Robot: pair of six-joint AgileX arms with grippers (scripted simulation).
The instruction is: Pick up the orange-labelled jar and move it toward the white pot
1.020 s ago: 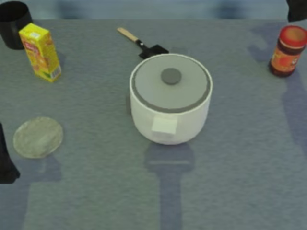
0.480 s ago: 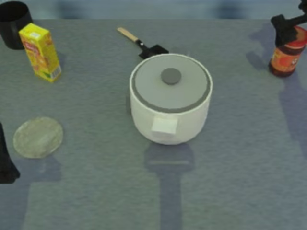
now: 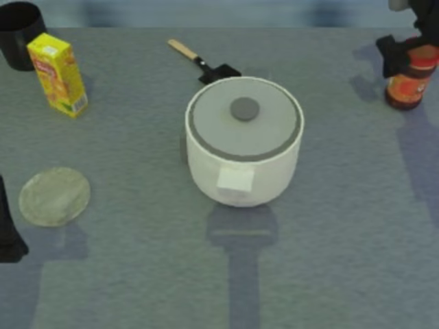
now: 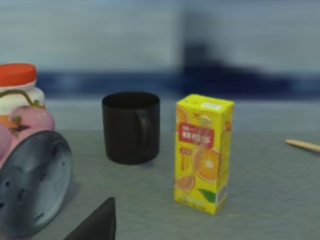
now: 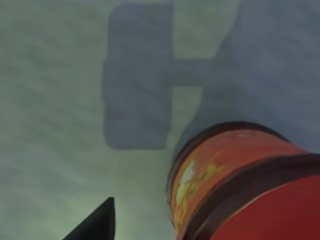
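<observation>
The orange-labelled jar (image 3: pixel 409 81), dark brown with a red-orange lid, stands upright at the table's far right; it fills the lower right of the right wrist view (image 5: pixel 240 185). My right gripper (image 3: pixel 413 49) hangs over the jar's lid, open, with one dark finger (image 3: pixel 393 55) to the left of the lid. Only one fingertip (image 5: pixel 102 220) shows in the right wrist view, apart from the jar. The white pot (image 3: pixel 244 140), with its grey lid and dark knob, stands mid-table. My left gripper (image 3: pixel 8 236) is parked at the left edge, open and holding nothing.
A yellow carton (image 3: pixel 57 74) and a black cup (image 3: pixel 19 33) stand at the far left. A wooden-handled spatula (image 3: pixel 204 62) lies behind the pot. A round grey disc (image 3: pixel 54 197) lies front left. The left wrist view shows an orange-capped bottle (image 4: pixel 17 85).
My right gripper came in from the top right corner and moved left and down over the jar's lid. The jar, the pot and my left arm stayed put.
</observation>
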